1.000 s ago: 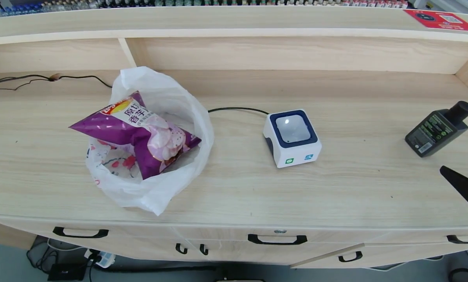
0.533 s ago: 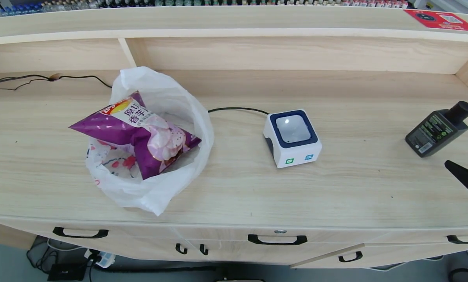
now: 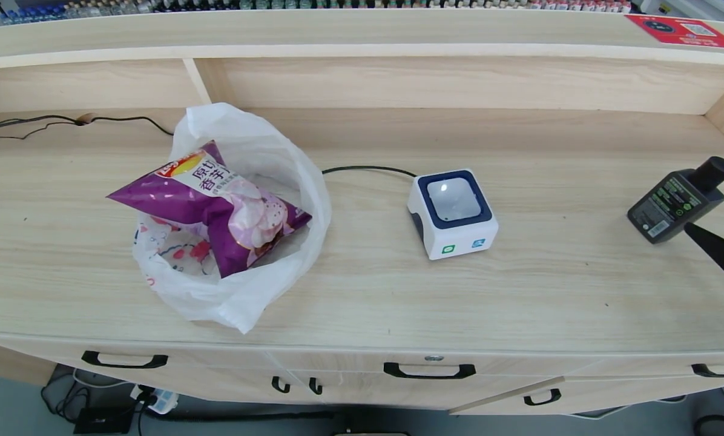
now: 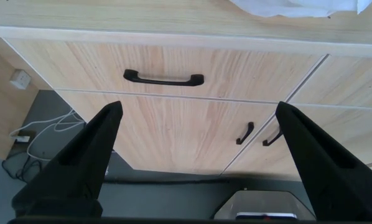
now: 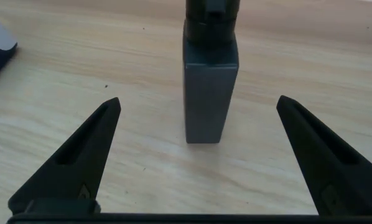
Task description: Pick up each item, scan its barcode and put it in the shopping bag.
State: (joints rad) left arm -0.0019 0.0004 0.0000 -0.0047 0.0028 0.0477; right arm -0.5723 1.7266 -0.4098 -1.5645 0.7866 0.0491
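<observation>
Right pincer [image 5: 198,99] spread wide near dark pump bottle [image 3: 671,203]; left pincer [image 4: 198,105] likewise spread

1. A thin white plastic shopping bag [image 3: 241,284] with a red pattern sits open on the left half of the bench, its mouth gaping upward and its near side close to the front edge.
2. A purple crinkled foil chip bag [image 3: 217,206] lies tilted in the bag's mouth, one corner jutting out over the rim toward the left edge of the bench.
3. A white cube-shaped barcode scanner [image 3: 453,215] with a dark blue frame around its glass top stands mid-bench, well apart from the bag.
4. A dark grey rectangular pump bottle [image 3: 671,203] with a black pump head seems to stand upright near the right edge of the bench, its printed label facing the front.
</observation>
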